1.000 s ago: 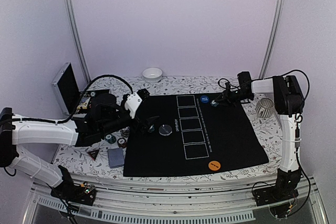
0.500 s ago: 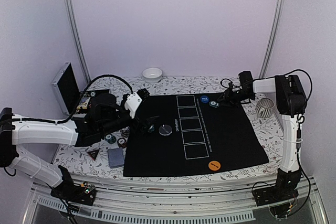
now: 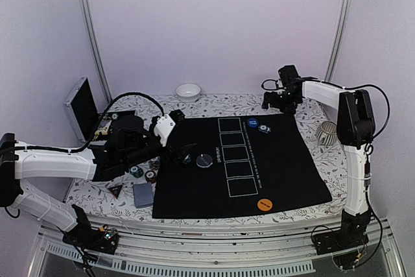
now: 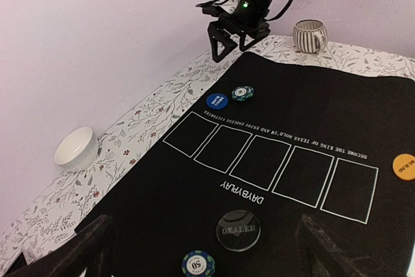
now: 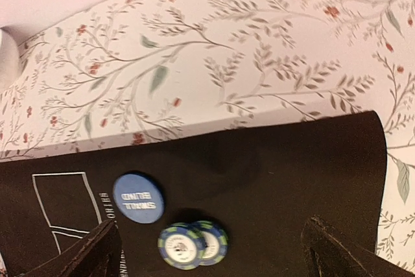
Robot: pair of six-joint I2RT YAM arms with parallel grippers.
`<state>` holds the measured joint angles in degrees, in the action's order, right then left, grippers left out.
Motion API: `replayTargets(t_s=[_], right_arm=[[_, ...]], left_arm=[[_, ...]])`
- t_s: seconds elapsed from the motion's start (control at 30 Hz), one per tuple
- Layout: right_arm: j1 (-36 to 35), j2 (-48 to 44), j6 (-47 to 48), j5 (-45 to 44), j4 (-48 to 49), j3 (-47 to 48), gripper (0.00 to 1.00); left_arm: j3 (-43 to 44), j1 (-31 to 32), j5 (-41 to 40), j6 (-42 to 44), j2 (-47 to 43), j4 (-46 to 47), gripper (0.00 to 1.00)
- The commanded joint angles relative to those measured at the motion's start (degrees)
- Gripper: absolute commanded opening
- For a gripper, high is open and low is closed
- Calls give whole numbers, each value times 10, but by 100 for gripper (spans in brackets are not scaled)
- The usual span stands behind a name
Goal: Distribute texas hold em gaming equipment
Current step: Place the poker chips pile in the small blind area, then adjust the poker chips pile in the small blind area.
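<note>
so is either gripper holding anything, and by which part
Nothing is held. The right gripper hangs open, clear of the green chips on the mat; the left gripper is open and empty too.

The table (image 3: 220, 103) wears a floral cloth. A black poker mat (image 3: 285, 160) covers its middle. A white bowl (image 3: 188, 91) sits upper centre and a striped mug (image 3: 329, 132) at right, with a card deck (image 3: 142, 194) and triangle marker (image 3: 116, 190) at lower left.
</note>
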<state>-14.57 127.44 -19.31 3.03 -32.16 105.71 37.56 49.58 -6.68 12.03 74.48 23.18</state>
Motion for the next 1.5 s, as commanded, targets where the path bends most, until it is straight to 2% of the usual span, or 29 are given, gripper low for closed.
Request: replayTargets(t_s=[0.0,0.33,0.63,0.93,1.2,1.4,1.47], right_arm=[[-39,35,46,-89,-74,63,99],[-71,121,89,-134,-141,160,99],[-71,134,92,-143,-153,156,97],[-58,134,86,-115,-155,139,84],[-58,126,92,-114,-160,127,84],[-58,111,96,-41,-145,127,87],[-58,110,97,-43,-145,127,88]], left_arm=[[7,-7,4,4,-10,-1,98],[5,-7,4,6,-10,0,98],[5,-7,3,6,-10,0,98],[2,-6,-4,8,-16,-2,98],[3,-6,-2,9,-12,1,98],[4,-6,-1,10,-10,1,98],[6,-6,-1,11,-10,-1,98]])
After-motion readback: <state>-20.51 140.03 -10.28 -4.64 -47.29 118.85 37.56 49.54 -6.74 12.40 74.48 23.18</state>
